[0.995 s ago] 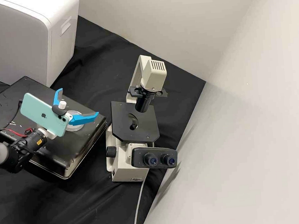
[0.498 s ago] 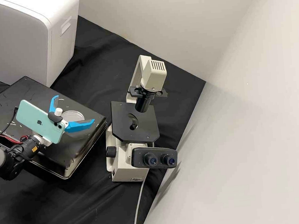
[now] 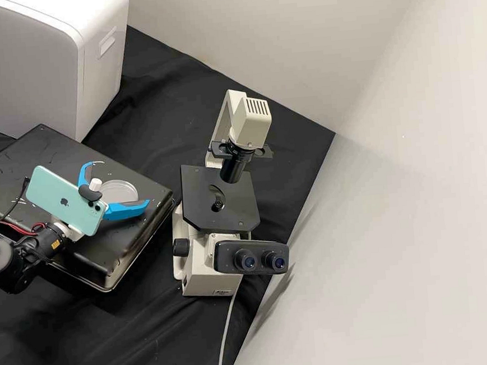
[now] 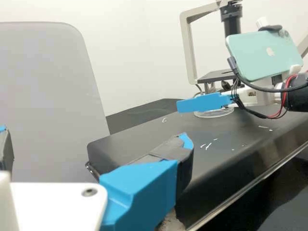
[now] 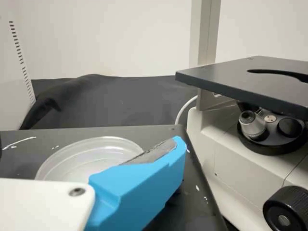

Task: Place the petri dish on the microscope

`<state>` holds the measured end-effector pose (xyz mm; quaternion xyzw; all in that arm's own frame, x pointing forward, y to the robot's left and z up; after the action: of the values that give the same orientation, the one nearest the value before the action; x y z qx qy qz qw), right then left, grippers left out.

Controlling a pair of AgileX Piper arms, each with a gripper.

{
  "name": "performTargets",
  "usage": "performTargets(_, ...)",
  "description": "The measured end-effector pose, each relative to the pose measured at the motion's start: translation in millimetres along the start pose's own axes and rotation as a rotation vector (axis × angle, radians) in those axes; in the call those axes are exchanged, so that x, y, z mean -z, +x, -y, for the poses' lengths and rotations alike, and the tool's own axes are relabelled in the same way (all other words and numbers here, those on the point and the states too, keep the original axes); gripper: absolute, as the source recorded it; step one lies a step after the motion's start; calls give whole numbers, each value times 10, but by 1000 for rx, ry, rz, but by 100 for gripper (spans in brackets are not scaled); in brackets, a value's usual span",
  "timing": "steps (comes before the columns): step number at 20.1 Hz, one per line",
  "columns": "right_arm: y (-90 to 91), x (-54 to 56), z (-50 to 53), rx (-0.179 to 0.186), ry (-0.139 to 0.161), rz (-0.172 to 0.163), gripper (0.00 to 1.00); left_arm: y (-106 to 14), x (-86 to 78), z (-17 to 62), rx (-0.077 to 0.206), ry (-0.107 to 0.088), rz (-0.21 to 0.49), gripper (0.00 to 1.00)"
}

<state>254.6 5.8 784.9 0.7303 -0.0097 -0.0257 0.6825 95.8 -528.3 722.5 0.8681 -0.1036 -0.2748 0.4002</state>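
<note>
Black bench (image 3: pixel 154 116): on a dark case (image 3: pixel 111 246), the petri dish (image 3: pixel 117 189) lies between the right gripper's (image 3: pixel 125 182) spread fingers; the left gripper's (image 4: pixel 94 139) fingers stand apart also.

A blue finger (image 5: pixel 144 178) is crossing in front of the clear petri dish (image 5: pixel 82 159), which is resting on a black box (image 5: pixel 159 132). The microscope (image 5: pixel 226 159) is standing alongside, its dark stage (image 5: pixel 231 79) overhanging the objectives (image 5: pixel 252 122).
</note>
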Motion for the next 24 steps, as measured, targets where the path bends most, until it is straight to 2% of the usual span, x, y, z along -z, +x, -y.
performTargets(6,6,-10,38,14,-6,5,100,4,13,-1,-1,0,-9,100)
performTargets(9,2,-41,57,18,-24,17,100,5,16,-1,-1,0,-11,100)
performTargets(16,-22,-54,58,7,-22,18,100,9,21,-1,-2,2,-15,100)
performTargets(20,-45,-79,76,9,-39,21,100,11,19,5,1,5,-15,100)
performTargets(24,-89,-123,102,20,-45,42,100,13,23,4,0,6,-16,100)
